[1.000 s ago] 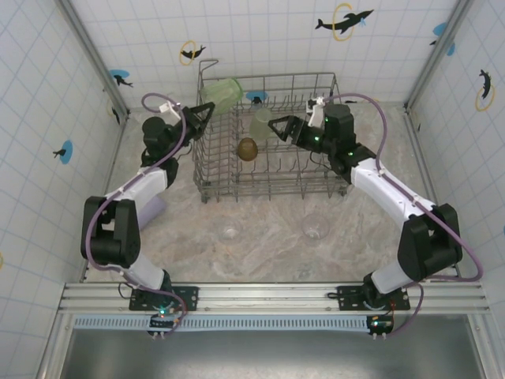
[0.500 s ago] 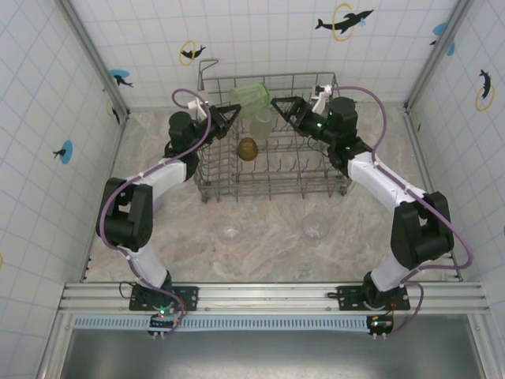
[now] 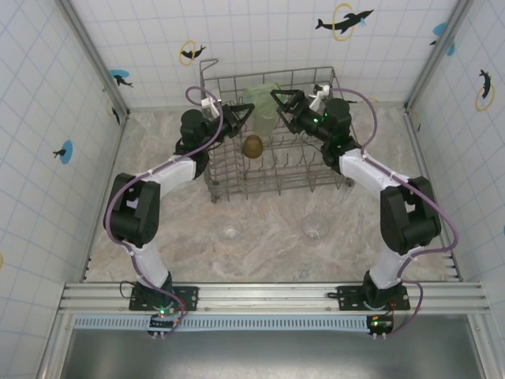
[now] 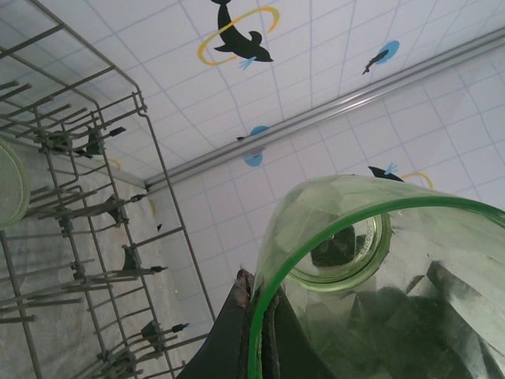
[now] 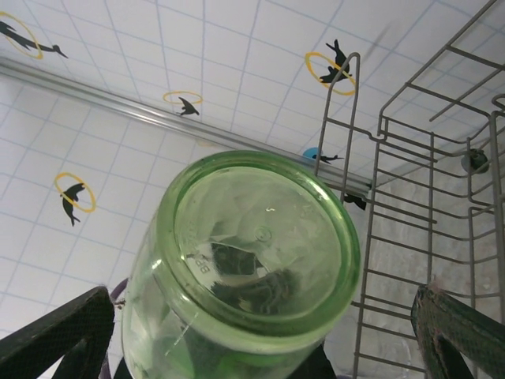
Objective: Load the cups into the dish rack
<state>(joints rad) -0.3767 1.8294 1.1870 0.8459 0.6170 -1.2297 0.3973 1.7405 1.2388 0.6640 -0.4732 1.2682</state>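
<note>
Amber cup (image 3: 252, 146) sits in rack (image 3: 278, 181); left pincer (image 3: 249, 113) grasps green cup (image 3: 264, 99) above it, right pincer (image 3: 281, 101) released; two clear cups (image 3: 316, 227) wait on desk (image 3: 268, 257).

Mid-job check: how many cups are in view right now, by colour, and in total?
Green translucent plastic tumbler, held above the grey wire dish rack: 1
Amber-brown plastic tumbler, inside the rack: 1
Pale, near-clear plastic tumbler, inside the rack: 1
Clear plastic tumblers, on the marbled table: 2
Total: 5
</note>
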